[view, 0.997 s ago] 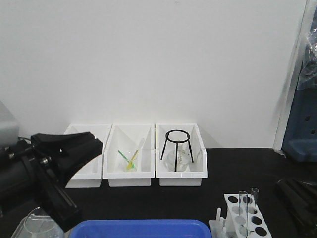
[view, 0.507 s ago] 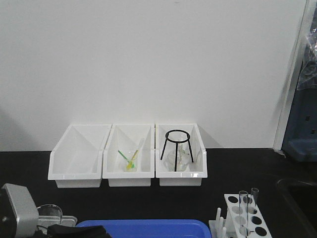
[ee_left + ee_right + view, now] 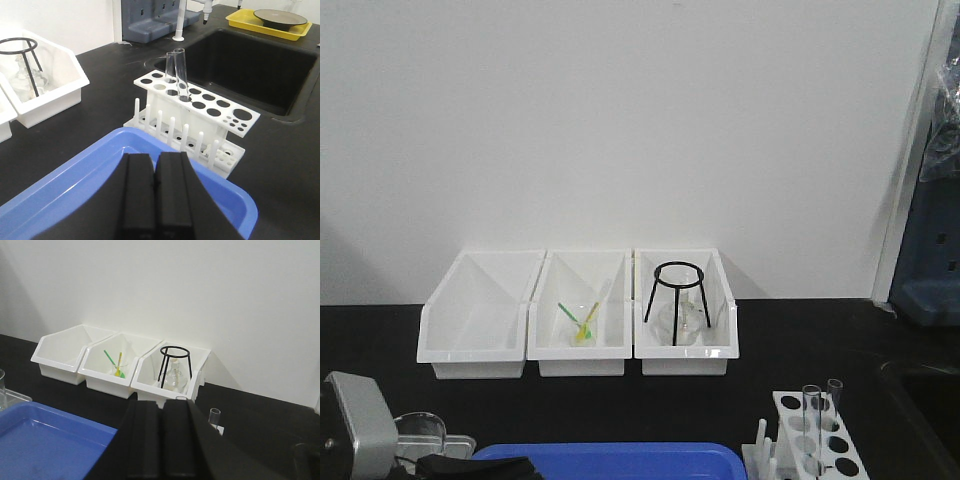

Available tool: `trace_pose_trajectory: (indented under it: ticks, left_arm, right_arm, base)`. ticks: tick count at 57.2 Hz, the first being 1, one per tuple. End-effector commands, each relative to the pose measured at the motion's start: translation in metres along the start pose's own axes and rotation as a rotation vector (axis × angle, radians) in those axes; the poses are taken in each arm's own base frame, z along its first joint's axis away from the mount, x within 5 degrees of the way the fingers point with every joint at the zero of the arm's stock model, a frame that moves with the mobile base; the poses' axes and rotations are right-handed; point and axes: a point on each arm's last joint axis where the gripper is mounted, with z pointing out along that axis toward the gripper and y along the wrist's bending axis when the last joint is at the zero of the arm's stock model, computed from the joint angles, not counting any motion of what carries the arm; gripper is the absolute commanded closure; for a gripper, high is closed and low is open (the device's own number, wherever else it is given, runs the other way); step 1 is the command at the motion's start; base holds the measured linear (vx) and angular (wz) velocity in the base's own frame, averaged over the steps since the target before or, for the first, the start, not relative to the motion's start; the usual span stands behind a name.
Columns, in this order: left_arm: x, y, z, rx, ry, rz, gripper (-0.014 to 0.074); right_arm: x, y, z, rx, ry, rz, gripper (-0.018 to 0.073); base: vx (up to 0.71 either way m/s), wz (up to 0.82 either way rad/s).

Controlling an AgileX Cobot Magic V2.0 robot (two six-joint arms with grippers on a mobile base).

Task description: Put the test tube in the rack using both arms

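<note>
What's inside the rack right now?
Two clear tubes stand side by side in holes of the rack. The other holes look empty; the lower level is mostly hidden.

The right gripper (image 3: pixel 161 435) fills the bottom centre of the right wrist view, its two black fingers (image 3: pixel 143 437) pressed flat together with nothing between them, and at its 9 o'clock a blue tray (image 3: pixel 45 440) lies on the black bench (image 3: pixel 255 412). At 12 o'clock three white bins (image 3: pixel 57 347) stand in a row against the white wall (image 3: pixel 165 285): the left bare inside, the middle holding green and yellow sticks (image 3: pixel 116 365), the right holding a black tripod stand (image 3: pixel 174 362) over clear glassware. At 3 o'clock, just beside the fingers, the open rim of a test tube (image 3: pixel 215 414) shows, a second rim peeping over the fingertips.
</note>
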Motion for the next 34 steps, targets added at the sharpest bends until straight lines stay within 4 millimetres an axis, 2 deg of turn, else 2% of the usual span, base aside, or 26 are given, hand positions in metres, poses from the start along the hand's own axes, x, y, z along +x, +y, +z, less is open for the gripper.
trace_pose_trajectory:
  ticks: [1, 7, 10, 14, 19, 27, 30, 34]
  left_arm:
    - [-0.014, -0.003, -0.003, 0.024, -0.065, -0.019, 0.0603]
    - [-0.018, -0.005, -0.008, 0.014, -0.086, -0.007, 0.0603]
    - [-0.021, -0.003, -0.016, -0.045, -0.099, 0.004, 0.0603]
    - [-0.025, -0.001, -0.035, -0.159, -0.133, 0.007, 0.0603]
    - [-0.023, 0.002, -0.072, -0.334, -0.207, 0.002, 0.0603]
    - [0.001, -0.001, -0.129, -0.602, -0.339, 0.029, 0.0603]
    - [0.016, -0.005, -0.142, -0.672, -0.378, 0.037, 0.0603]
    - [0.038, -0.009, -0.15, -0.72, -0.411, 0.043, 0.0603]
  right_arm:
    - [-0.017, -0.003, -0.001, 0.022, -0.103, -0.02, 0.057]
    - [-0.017, -0.003, -0.001, 0.022, -0.103, -0.02, 0.057]
    - [-0.017, -0.003, -0.001, 0.022, -0.101, -0.02, 0.057]
    - [-0.017, -0.003, -0.001, 0.022, -0.101, -0.02, 0.057]
    - [-0.017, -0.003, -0.001, 0.022, -0.101, -0.02, 0.057]
    - [-0.017, -0.003, -0.001, 0.022, -0.101, -0.02, 0.057]
    - [-0.017, -0.003, -0.001, 0.022, -0.101, -0.02, 0.057]
    - [-0.017, -0.003, -0.001, 0.022, -0.1, -0.02, 0.057]
  base:
    - [0.0, 0.0]
    - [0.0, 0.0]
    - [0.0, 0.0]
    - [0.0, 0.0]
    - [0.0, 0.0]
    - [0.0, 0.0]
    - [0.0, 0.0]
    - [0.0, 0.0]
